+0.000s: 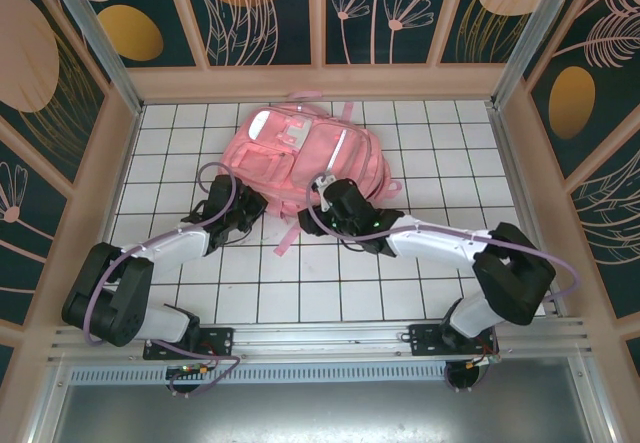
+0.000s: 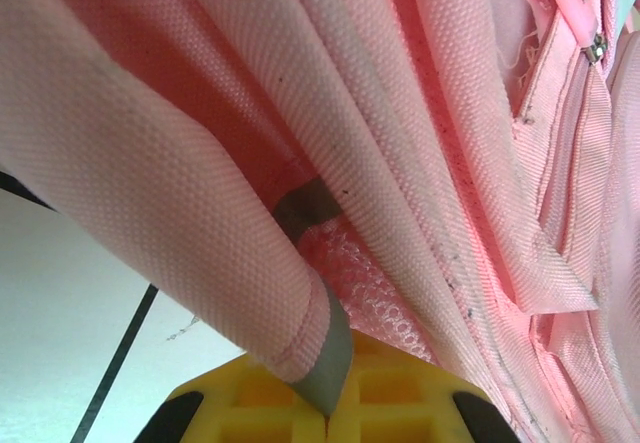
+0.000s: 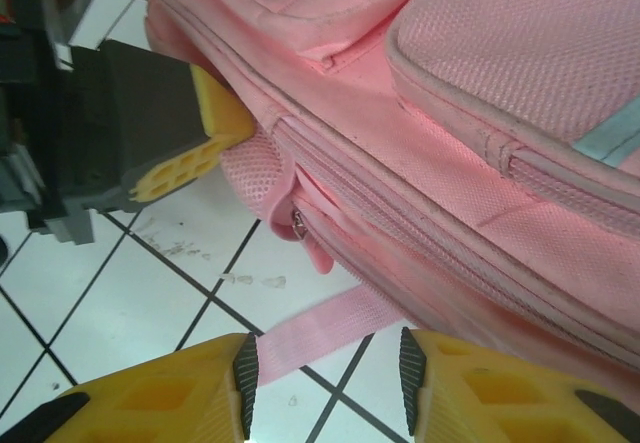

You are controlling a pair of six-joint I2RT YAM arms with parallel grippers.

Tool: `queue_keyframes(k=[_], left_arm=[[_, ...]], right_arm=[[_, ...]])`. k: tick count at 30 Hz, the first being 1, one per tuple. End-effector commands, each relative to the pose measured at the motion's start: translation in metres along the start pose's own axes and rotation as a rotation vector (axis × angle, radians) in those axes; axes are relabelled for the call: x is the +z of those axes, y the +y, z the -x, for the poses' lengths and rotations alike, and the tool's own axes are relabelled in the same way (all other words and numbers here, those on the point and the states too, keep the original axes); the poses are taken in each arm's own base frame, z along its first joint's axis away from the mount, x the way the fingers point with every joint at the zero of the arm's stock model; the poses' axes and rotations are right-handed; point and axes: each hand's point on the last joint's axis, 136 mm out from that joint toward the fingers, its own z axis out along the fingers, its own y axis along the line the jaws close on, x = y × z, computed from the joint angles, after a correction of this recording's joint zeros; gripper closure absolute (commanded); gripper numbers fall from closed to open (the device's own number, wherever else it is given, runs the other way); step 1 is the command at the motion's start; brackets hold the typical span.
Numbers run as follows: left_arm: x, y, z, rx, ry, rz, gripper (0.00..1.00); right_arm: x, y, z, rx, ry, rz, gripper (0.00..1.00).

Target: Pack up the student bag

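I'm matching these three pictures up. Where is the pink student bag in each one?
Top external: student bag at centre, beyond both arms.
Left wrist: bag across top and right.
Right wrist: bag in the upper right.
Shared landmark: left gripper, shut on the bag's edge.

Table (image 1: 420, 293): white tiles, thin dark grid lines. Student bag (image 1: 300, 153) lies flat on tiles, pink, front pockets up. Pink strap (image 1: 285, 243) goes out from bag's near edge, lies loose on tiles. Few small smudges (image 3: 250, 281) on tile just beside strap.
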Motion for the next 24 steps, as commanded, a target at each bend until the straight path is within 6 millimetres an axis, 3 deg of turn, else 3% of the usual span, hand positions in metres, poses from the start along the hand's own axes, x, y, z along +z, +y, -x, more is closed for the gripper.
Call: queue_keyframes(k=[1, 6, 11, 24], left_arm=[[-0.002, -0.03, 0.017, 0.021, -0.056, -0.078, 1.0], [-0.001, -0.028, 0.016, 0.013, -0.051, -0.072, 1.0], [-0.001, -0.027, 0.016, 0.015, -0.051, -0.067, 1.0], [0.003, -0.028, 0.016, 0.009, -0.042, -0.058, 1.0]], right_arm=[[0.007, 0.003, -0.001, -0.031, 0.001, -0.007, 0.55], [0.014, -0.005, -0.006, -0.013, -0.015, -0.04, 0.64], [0.024, -0.007, -0.009, 0.001, -0.017, -0.046, 0.66], [0.064, 0.019, -0.035, -0.033, 0.061, -0.001, 0.68]])
